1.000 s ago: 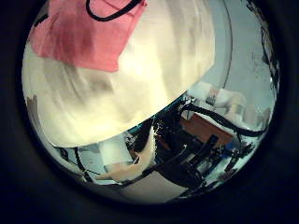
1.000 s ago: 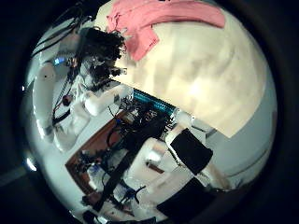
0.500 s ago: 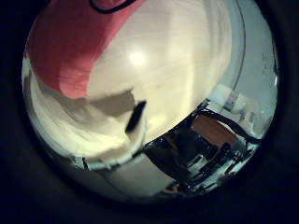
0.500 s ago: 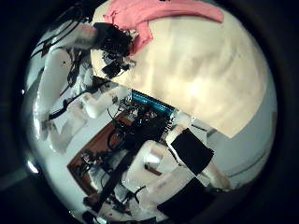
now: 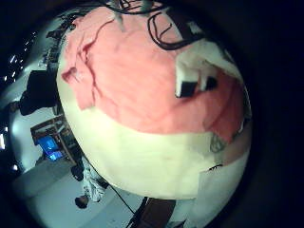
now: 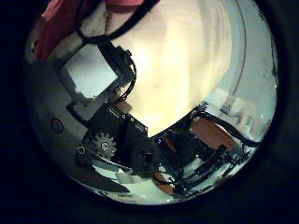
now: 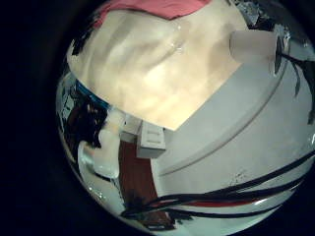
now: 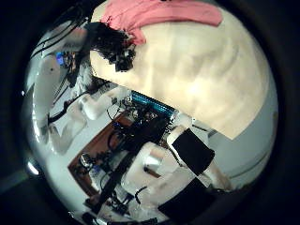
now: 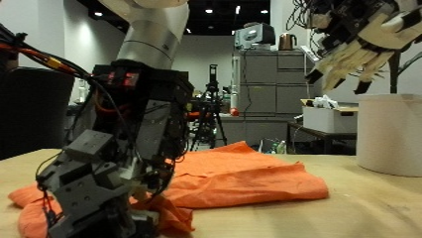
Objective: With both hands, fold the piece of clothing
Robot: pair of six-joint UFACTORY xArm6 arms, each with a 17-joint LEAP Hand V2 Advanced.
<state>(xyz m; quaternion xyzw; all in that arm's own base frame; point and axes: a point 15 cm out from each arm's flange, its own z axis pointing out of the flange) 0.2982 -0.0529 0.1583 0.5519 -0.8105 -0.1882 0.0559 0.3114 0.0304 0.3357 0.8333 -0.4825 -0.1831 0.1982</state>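
An orange cloth lies spread and rumpled on the pale table. My left hand is down on the cloth's near edge, fingers curled into the bunched fabric. The left little finger side palm view shows the cloth close, with two fingertips on it. The right thumb side palm view shows the left hand at the edge of the cloth. My right hand is raised high above the table, away from the cloth, fingers spread and holding nothing.
A white cylinder-shaped container stands on the table under the right hand; it also shows in the right little finger side palm view. Bare table lies between the cloth and the right hand's side.
The left hand has dropped onto the cloth and its fingers have curled in, now filling the left thumb side palm view. The right hand has barely moved.
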